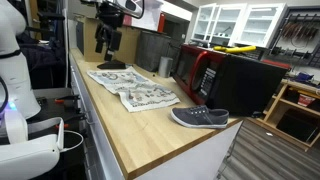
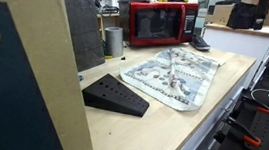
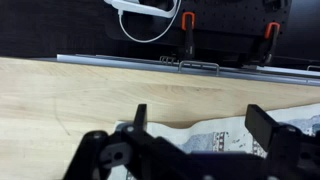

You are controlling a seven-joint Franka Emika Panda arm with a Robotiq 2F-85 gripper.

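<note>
cloth [image 1: 130, 88], patterned and a little rumpled, lay flat on the wooden counter [image 1: 150, 135] along its front edge. the gripper [image 3: 200, 125] hung above the cloth's edge, fingers spread wide and holding nothing. a shoe [image 1: 200, 117] sat near one end corner, a red microwave [image 1: 205, 70] at the back edge, and a black wedge [image 2: 114, 95] beside the cloth.
</note>
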